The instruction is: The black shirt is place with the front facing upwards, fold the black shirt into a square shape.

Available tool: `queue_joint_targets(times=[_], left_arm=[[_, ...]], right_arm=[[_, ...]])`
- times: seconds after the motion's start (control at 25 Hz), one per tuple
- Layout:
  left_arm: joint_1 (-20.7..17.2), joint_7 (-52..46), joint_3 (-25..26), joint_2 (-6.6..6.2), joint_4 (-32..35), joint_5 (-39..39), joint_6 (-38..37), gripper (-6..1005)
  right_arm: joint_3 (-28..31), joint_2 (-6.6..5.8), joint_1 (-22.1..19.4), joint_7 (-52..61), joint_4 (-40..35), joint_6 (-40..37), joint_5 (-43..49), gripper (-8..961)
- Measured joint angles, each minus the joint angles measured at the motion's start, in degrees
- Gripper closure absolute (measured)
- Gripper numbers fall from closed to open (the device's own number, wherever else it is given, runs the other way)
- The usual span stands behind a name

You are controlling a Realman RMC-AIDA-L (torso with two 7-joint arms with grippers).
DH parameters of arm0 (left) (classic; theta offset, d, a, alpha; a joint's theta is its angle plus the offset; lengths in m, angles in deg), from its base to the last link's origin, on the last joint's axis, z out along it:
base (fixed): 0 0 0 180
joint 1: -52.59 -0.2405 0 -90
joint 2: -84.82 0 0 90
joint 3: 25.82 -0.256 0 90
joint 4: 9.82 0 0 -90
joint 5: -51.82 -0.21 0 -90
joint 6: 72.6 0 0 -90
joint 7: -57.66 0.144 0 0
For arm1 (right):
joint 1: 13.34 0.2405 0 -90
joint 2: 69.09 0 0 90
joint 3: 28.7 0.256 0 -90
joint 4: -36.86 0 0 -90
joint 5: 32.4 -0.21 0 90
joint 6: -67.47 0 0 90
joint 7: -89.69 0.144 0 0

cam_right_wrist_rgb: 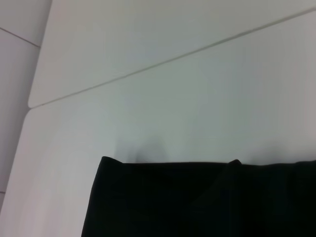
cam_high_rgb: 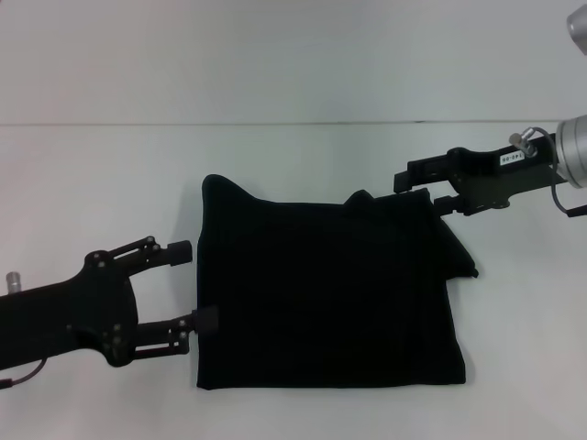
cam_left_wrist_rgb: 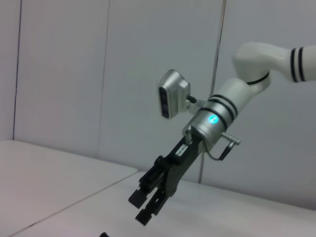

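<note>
The black shirt (cam_high_rgb: 330, 293) lies folded into a rough rectangle on the white table (cam_high_rgb: 92, 183). One corner peaks at its far left, and a flap of cloth sticks out on its right side. No lettering shows. My left gripper (cam_high_rgb: 193, 284) is open at the shirt's left edge, one fingertip (cam_high_rgb: 207, 319) above the cloth. My right gripper (cam_high_rgb: 417, 191) hovers at the shirt's far right corner. Its fingers look slightly apart in the left wrist view, where the right gripper (cam_left_wrist_rgb: 140, 207) has nothing between them. The right wrist view shows the shirt's (cam_right_wrist_rgb: 197, 202) far edge.
A seam (cam_high_rgb: 275, 123) runs across the table beyond the shirt. Bare white tabletop surrounds the cloth on all sides. A grey panelled wall (cam_left_wrist_rgb: 74, 74) stands behind the right arm.
</note>
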Motion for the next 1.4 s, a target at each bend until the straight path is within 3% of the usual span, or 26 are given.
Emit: queue_joint_targets(times=[0.6, 0.92, 1.4], left_arm=[[-0.9, 2.2, 0.5, 0.12, -3.0, 0.0, -0.1, 121], [-0.7, 2.3, 0.5, 0.11, -3.2, 0.0, 0.6, 121], [-0.8, 3.1, 0.5, 0.11, -3.5, 0.0, 0.7, 122]], right_arm=[[-3.6, 2.43, 2.0, -0.6, 3.4, 7.4, 0.0, 127], [-3.8, 4.88, 2.2, -1.6, 3.4, 10.2, 0.0, 136], [-3.9, 6.15, 2.2, -2.2, 5.0, 12.9, -0.1, 148]])
